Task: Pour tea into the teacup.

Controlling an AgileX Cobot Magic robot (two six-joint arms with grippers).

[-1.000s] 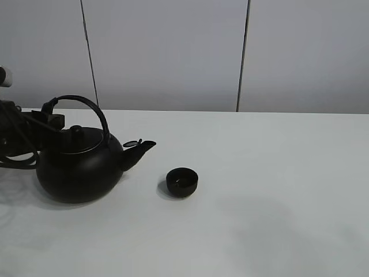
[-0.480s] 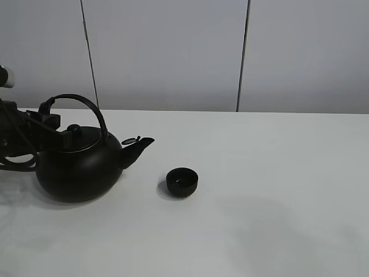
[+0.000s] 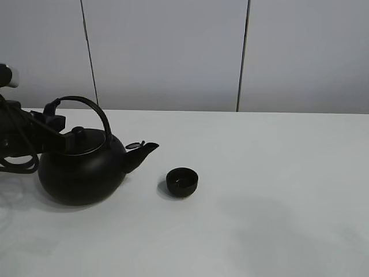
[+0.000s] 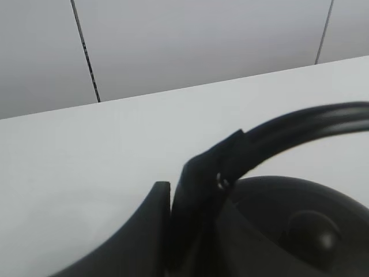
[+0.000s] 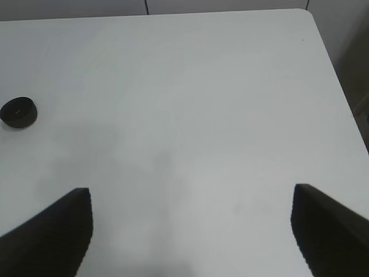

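The large black kettle [image 3: 81, 173] stands low at the table's left, spout [image 3: 147, 149] pointing right toward the teacup. My left gripper [image 3: 55, 120] is shut on the left end of the kettle's arched handle [image 3: 86, 101]. The left wrist view shows my gripper [image 4: 193, 196] clamped on the handle [image 4: 300, 122], with the lid knob [image 4: 308, 231] below it. The teacup [image 3: 182, 181], small, black and low, sits right of the spout, apart from it; it also shows in the right wrist view [image 5: 18, 112]. My right gripper [image 5: 190, 234] is open and empty over the table, far from the cup.
The white table [image 3: 277, 190] stretches right of the cup; its far right edge [image 5: 337, 75] shows in the right wrist view. A pale panelled wall [image 3: 173, 52] stands behind. Black cables [image 3: 17, 161] hang by the left arm.
The kettle has shifted slightly to the right and a little lower, its spout nearer the teacup. The teacup has not moved.
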